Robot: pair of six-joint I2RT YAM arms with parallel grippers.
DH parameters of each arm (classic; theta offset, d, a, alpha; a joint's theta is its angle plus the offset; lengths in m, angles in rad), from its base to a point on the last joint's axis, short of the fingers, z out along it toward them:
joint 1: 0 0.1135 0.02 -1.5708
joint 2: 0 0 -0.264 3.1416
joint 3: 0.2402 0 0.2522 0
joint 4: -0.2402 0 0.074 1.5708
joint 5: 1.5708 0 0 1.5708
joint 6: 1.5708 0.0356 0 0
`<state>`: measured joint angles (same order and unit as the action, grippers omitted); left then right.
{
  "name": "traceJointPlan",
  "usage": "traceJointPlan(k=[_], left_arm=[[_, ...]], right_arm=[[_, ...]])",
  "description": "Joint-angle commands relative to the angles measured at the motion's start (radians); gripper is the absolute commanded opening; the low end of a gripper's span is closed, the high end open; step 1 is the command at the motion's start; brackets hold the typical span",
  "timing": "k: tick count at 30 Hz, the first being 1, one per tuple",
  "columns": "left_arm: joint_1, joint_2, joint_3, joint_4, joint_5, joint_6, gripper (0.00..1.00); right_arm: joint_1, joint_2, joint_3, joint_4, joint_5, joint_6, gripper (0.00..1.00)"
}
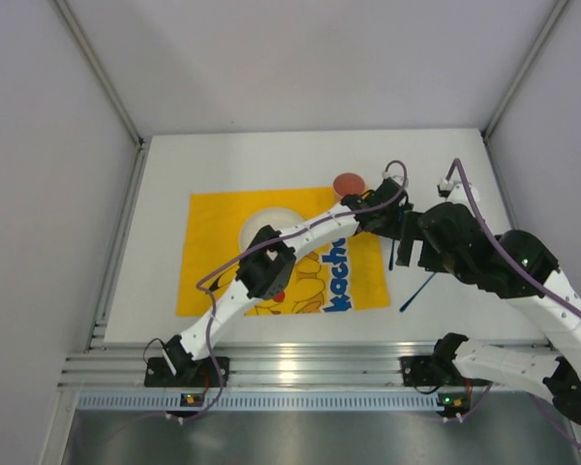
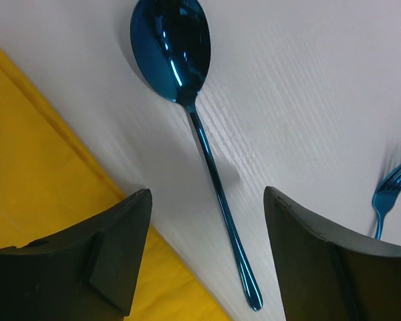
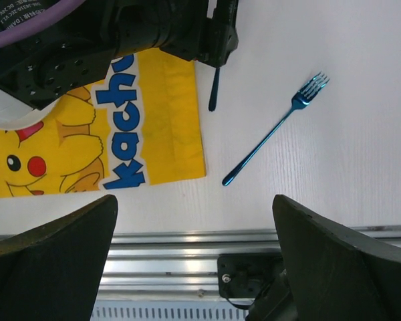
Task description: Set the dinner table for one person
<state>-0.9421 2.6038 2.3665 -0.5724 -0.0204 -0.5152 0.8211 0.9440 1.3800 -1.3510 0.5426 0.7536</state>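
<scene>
The white dinner table (image 1: 271, 155) carries a yellow Pikachu mat (image 1: 213, 252) with a white plate (image 1: 259, 227) on it, partly hidden by my left arm. A blue spoon (image 2: 187, 100) lies on the table just right of the mat. My left gripper (image 2: 207, 191) is open, low over the spoon's handle, one finger on each side and not touching it. A blue fork (image 3: 274, 130) lies slanted to the right of the spoon. My right gripper (image 3: 194, 198) is open and empty, held high above the table's right half.
A small orange-red cup (image 1: 349, 184) stands at the mat's far right corner. The metal rail (image 3: 187, 254) runs along the near edge. My two arms are close together over the table's right half.
</scene>
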Motion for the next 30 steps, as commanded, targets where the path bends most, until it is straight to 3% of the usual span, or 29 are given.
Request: traceJointPlan(k=[1, 5, 7, 12, 17, 19, 21, 26, 28, 30], left_arm=[[-0.027, 0.050, 0.037, 0.077, -0.041, 0.010, 0.75], [-0.040, 0.049, 0.039, 0.056, -0.032, -0.011, 0.72], [-0.040, -0.023, 0.022, 0.051, -0.042, -0.013, 0.72], [-0.040, -0.316, -0.197, 0.166, 0.016, -0.026, 0.77], [-0.043, -0.499, -0.355, 0.095, 0.132, -0.026, 0.75], [-0.044, -0.631, -0.438, 0.088, 0.099, -0.029, 0.76], [-0.044, -0.750, -0.530, 0.036, -0.020, -0.026, 0.76], [-0.044, -0.983, -0.763, -0.058, -0.194, -0.038, 0.75], [-0.043, -1.046, -0.829, -0.076, -0.231, -0.066, 0.75], [-0.043, -1.132, -0.895, -0.095, -0.257, -0.089, 0.75]], right_arm=[[-0.008, 0.004, -0.007, -0.103, -0.012, -0.072, 1.00], [-0.017, 0.021, -0.030, -0.039, -0.003, -0.118, 1.00], [-0.055, 0.041, -0.013, 0.011, -0.006, -0.170, 1.00], [-0.230, 0.099, 0.132, 0.156, -0.023, -0.302, 0.99], [-0.387, 0.169, 0.290, 0.300, -0.053, -0.372, 1.00], [-0.483, 0.217, 0.327, 0.315, -0.107, -0.372, 1.00], [-0.574, 0.311, 0.340, 0.305, -0.213, -0.332, 1.00], [-0.642, 0.471, 0.220, 0.409, -0.407, -0.258, 1.00], [-0.640, 0.519, 0.159, 0.478, -0.441, -0.240, 0.88], [-0.640, 0.594, 0.131, 0.503, -0.452, -0.226, 0.84]])
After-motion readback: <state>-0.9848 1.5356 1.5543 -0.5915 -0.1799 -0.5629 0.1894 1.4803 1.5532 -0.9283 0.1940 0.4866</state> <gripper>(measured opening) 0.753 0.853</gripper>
